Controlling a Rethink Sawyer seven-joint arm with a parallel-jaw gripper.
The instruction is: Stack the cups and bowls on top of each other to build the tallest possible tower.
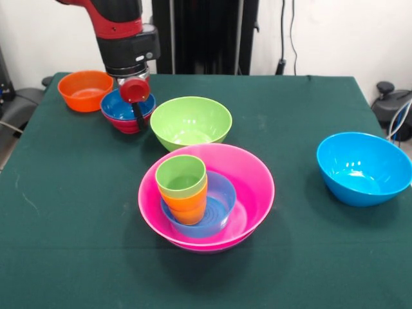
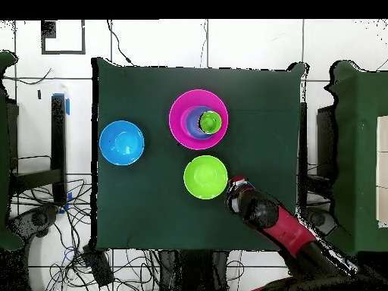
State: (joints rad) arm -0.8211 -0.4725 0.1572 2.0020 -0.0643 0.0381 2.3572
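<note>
Tower partly built, 5 bowls left to add.

The tower point(image 1: 206, 196) stands near the middle of the table point(image 1: 77, 244): the light green cup point(image 1: 181, 174) sits in the orange cup point(image 1: 188, 207), both in a small light-blue bowl point(image 1: 219, 196) inside the wide pink bowl point(image 1: 248, 174). Just behind it is the lime green bowl point(image 1: 191, 121); far left, a dark-blue bowl point(image 1: 119, 103) rests in a red bowl point(image 1: 125, 123), beside a small orange bowl point(image 1: 85, 90); the sky-blue bowl point(image 1: 364, 167) sits well apart, right. The gripper point(image 1: 137, 114) dips into the dark-blue bowl; I cannot tell if it grips. Dark green cloth covers the table; white wall and cables behind.
</note>
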